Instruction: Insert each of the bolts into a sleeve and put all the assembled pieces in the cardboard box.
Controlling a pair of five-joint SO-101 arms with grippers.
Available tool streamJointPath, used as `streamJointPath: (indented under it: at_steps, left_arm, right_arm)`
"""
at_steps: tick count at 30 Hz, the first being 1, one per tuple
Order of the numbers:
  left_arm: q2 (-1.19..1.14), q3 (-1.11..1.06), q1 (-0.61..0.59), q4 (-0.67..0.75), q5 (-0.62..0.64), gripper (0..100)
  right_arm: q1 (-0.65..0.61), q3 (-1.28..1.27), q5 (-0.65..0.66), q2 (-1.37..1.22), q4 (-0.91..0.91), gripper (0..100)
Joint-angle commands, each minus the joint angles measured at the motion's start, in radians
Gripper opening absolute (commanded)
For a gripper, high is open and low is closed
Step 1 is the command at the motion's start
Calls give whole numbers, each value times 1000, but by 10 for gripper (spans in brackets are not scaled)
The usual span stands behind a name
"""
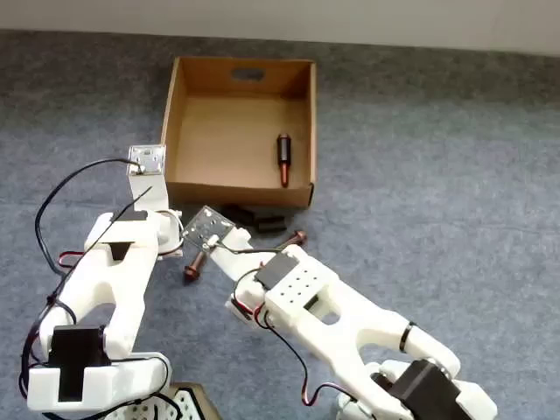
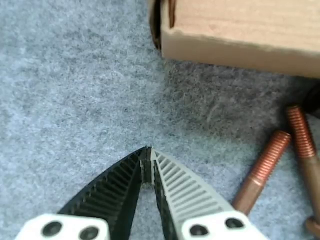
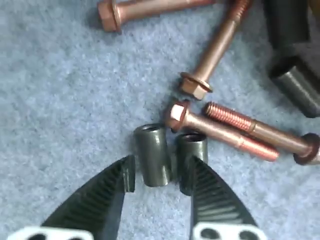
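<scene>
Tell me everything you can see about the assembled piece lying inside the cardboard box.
The assembled piece is a copper-coloured bolt pushed into a dark, metal-looking sleeve. The sleeve covers its far part, and the bare shank sticks out toward the near wall of the cardboard box. It lies flat on the box floor, close to one side wall, pointing roughly front to back.

Words: none can be read.
Numbers: none can be read.
Signs and labels: none can be read.
Cardboard box (image 1: 219, 192): plain brown walls, no print that can be read.
</scene>
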State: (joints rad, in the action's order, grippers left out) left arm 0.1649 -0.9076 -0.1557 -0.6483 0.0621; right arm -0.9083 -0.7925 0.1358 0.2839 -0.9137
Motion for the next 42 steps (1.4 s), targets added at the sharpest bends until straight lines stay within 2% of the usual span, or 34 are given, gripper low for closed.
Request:
streamJointPath:
  at_steps: [1,12,17,19,22,29,35,39,42]
  left_arm:
    - [1,38,18,-2,-11,17]
    - [1,38,18,-2,-11,17]
    - [1,38,18,-2,-11,17]
    - [1,38,18,-2,-11,17]
    - [1,38,16,-2,-11,17]
    - [1,38,16,-2,-11,17]
    - [1,38,16,-2,-11,17]
    - [1,38,16,-2,-11,17]
    - [1,38,16,-2,-11,17]
  right_arm:
    - [-13,25,25,1,31,163]
    - [-44,104,61,-271,41,161]
    - [-42,125,57,-300,41,159]
    - [-41,125,57,-298,41,119]
    - [-30,125,57,-297,41,1]
    - [41,68,55,-188,7,5]
    - [202,-28,55,205,-133,5]
    - [420,-51,55,417,-231,5]
    - [585,-53,55,467,-257,5]
